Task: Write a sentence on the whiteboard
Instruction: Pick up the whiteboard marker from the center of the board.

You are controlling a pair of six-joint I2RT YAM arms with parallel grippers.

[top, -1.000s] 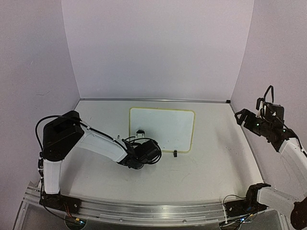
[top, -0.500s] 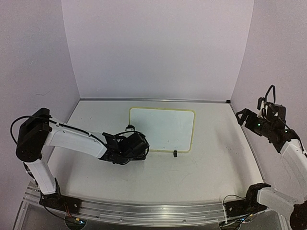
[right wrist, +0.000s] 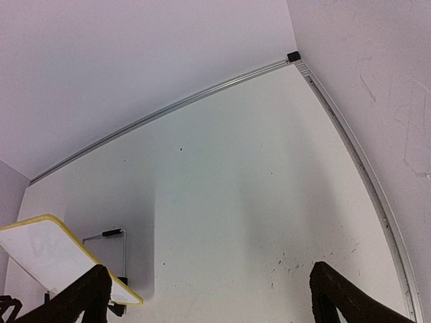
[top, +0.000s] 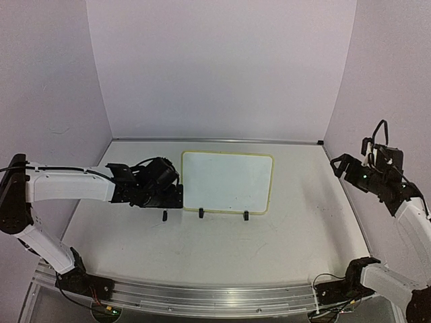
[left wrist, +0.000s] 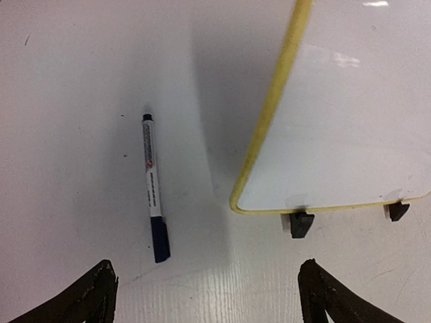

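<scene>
Pale-yellow framing rims the whiteboard [top: 227,182], which sits about midway between the left and right edges of the desk [top: 289,245] and nearer the far edge than the near one. Its face shows white. Two black clip feet [left wrist: 301,224] grip its near edge, one close to the near left corner and the other further right.

A marker [left wrist: 153,195] lies flat on the desk just off the board's left edge, apart from it and roughly parallel to that edge. Its body is white with print, and its dark blue cap [left wrist: 161,243] points toward the near edge of the desk.

The left gripper [left wrist: 205,296] hangs over the desk beside the board's near left corner. Its two dark fingers [left wrist: 94,296] are spread wide with nothing between them, and the marker lies just ahead of the left finger. The arm behind it stretches in low from the left edge of the desk.

The right gripper [right wrist: 209,303] is raised near the right edge of the desk, well apart from the board. It too is spread wide and holds nothing. Its camera looks across bare desk toward the far right corner.

In the right wrist view a thin wire loop [right wrist: 121,243] with a black tip shows just beyond the board's yellow rim. Whether it props the board cannot be told.
</scene>
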